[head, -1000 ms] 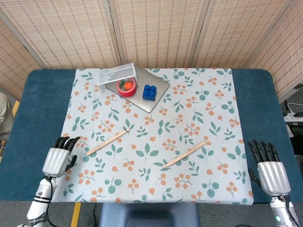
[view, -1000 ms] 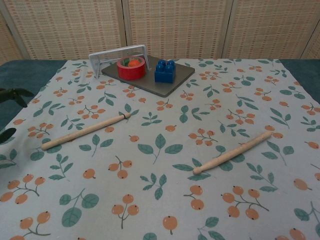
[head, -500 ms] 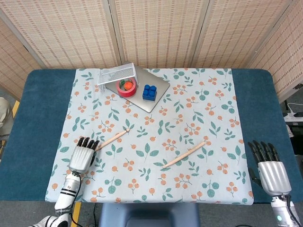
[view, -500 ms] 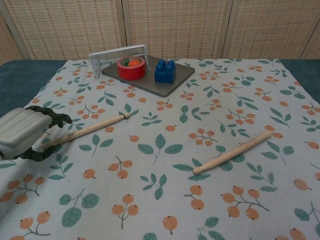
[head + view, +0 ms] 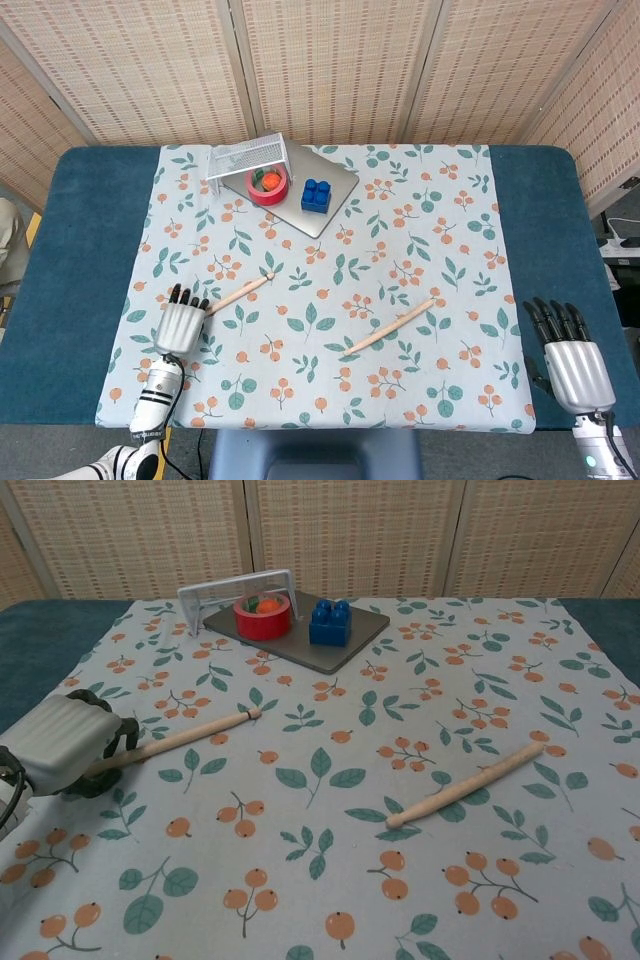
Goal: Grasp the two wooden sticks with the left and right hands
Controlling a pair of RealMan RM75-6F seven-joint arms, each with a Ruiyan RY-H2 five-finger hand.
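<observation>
Two wooden sticks lie on the floral cloth. The left stick (image 5: 240, 293) (image 5: 190, 738) runs diagonally, its near end under my left hand (image 5: 182, 322) (image 5: 65, 742). That hand sits over the stick's end with its fingers curved down on either side of it; the stick still lies flat on the cloth. The right stick (image 5: 390, 326) (image 5: 465, 786) lies alone, right of centre. My right hand (image 5: 572, 365) hovers with straight, spread fingers beyond the cloth's right front corner, well apart from the right stick. It does not show in the chest view.
At the back left a grey board (image 5: 335, 212) (image 5: 350, 645) carries a red tape roll (image 5: 267, 184) (image 5: 262, 615) and a blue block (image 5: 316, 194) (image 5: 330, 621), with a small white goal frame (image 5: 248, 155) (image 5: 235, 588) beside it. Blue table (image 5: 90, 250) shows left and right of the cloth.
My left hand has moved right from the cloth's left edge onto the near end of the left stick and settled over it. The right hand and both sticks have not moved.
</observation>
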